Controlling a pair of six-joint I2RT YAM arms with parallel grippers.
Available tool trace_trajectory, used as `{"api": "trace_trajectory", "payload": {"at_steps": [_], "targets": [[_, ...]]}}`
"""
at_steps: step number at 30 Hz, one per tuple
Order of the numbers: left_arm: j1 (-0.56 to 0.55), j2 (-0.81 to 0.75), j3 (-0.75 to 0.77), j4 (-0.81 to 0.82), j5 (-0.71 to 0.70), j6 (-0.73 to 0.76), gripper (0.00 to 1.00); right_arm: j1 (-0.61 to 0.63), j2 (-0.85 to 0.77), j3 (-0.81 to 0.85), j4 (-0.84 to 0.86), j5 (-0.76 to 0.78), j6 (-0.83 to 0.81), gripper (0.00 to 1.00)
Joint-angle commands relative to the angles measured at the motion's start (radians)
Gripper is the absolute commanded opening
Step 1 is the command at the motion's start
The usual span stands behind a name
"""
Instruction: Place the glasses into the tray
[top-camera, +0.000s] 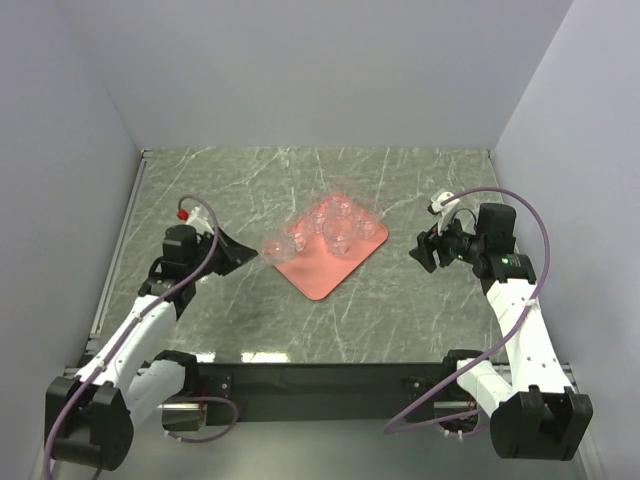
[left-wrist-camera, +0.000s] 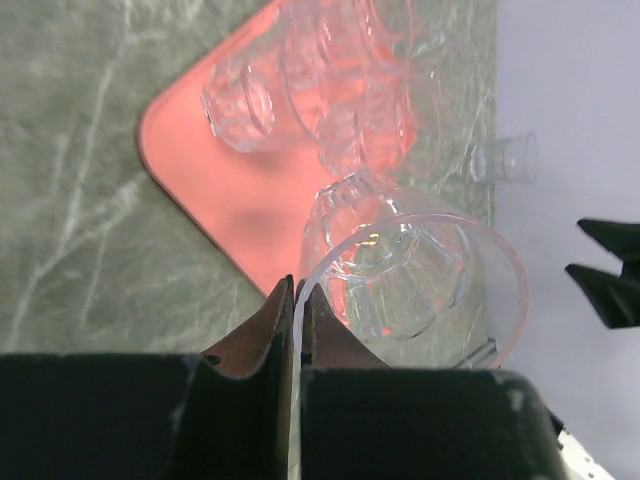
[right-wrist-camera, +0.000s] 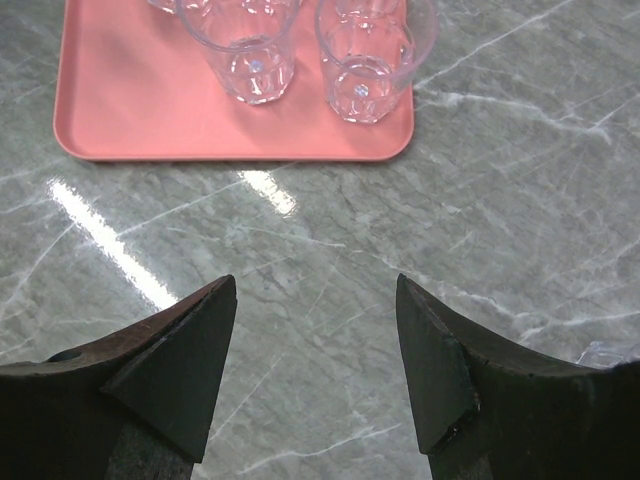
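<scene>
A flat salmon-pink tray (top-camera: 320, 272) with rounded corners and a low raised rim is lying cornerwise, like a diamond, at the middle of a grey-green marble-patterned tabletop (top-camera: 400, 310) veined in white and glinting under the light. Several short, round, clear tumblers (top-camera: 338, 225) with faceted sides are standing close together on the tray's 12 o'clock half, leaving the smooth 6 o'clock half bare. The left gripper (top-camera: 255, 257), black with angular tapered fingers (left-wrist-camera: 275, 330), is reaching in from 9 o'clock and is pinching the thin rim of one more clear glass between its closed jaws. This held tumbler (left-wrist-camera: 410, 270) is tilting on its side with its mouth facing the wrist camera, hanging over the tray's 9 o'clock corner; whether it is touching the tray cannot be told. The right gripper (right-wrist-camera: 315, 350) is hovering over bare marble at 3 o'clock of the tray, its two dark wedge-shaped fingers (right-wrist-camera: 190, 360) standing wide apart and holding nothing, pointing toward the tray edge, where two of the tumblers are standing side by side. Purple cables (top-camera: 545, 250) are looping along both white arms. Plain pale walls (top-camera: 330, 70) are enclosing the table on three sides.
</scene>
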Motion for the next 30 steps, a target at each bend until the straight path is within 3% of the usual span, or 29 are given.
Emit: {"api": "trace_trajectory", "payload": {"at_steps": [1,15,30], "targets": [[-0.077,-0.014,-0.015,0.036,-0.084,-0.04,0.0,-0.012,0.003,-0.014,0.023,-0.008,-0.012,0.72],[-0.433,0.223,0.158,0.005,-0.408,-0.018,0.0,-0.015,0.008,-0.014,0.021,-0.008,-0.015,0.72],[-0.562,0.496,0.36,-0.062,-0.574,0.035,0.02,-0.026,0.005,-0.014,0.016,-0.016,-0.019,0.72]]}}
